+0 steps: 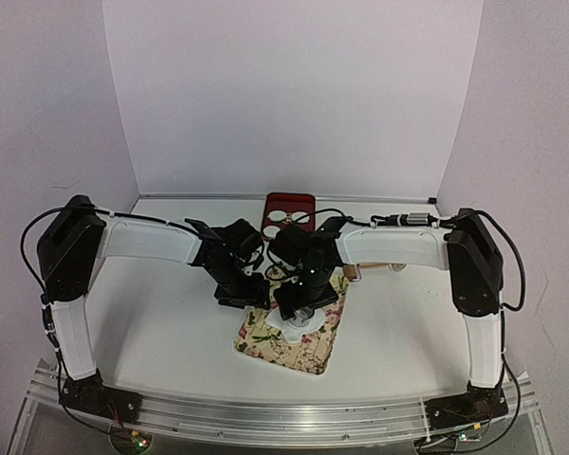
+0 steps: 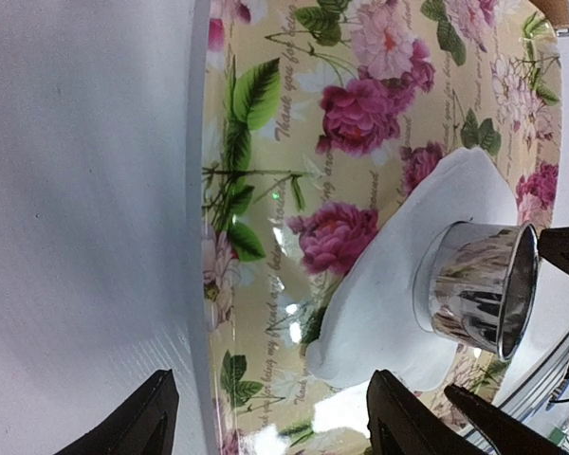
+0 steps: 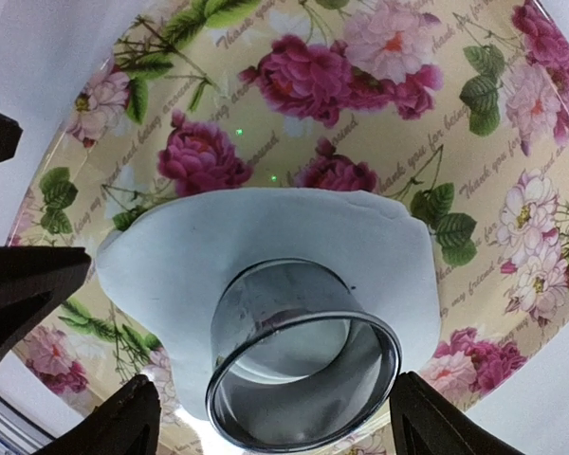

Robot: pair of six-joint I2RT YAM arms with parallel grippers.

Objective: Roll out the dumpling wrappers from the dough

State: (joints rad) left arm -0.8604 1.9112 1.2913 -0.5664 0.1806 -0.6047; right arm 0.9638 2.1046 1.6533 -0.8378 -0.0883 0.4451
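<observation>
Lying flat, dough (image 3: 266, 237) bears an upright ring (image 3: 303, 379); left pincer (image 2: 270, 393), right pincer (image 3: 275, 398) spread.

Two arms: the left arm (image 1: 147, 242) and the right arm (image 1: 398, 245). Two end effectors: the left end effector (image 2: 266, 427) and the right end effector (image 3: 275, 427). One worktop (image 1: 171, 322). One mat (image 1: 313, 346). One dough (image 3: 218, 237) sheet. One ring (image 3: 303, 379). One tray (image 1: 290, 199) at twelve o'clock of the mat, showing three pale rounds (image 1: 279, 217), too small to tell what they are. One wooden piece (image 1: 351, 272) at two o'clock.
</observation>
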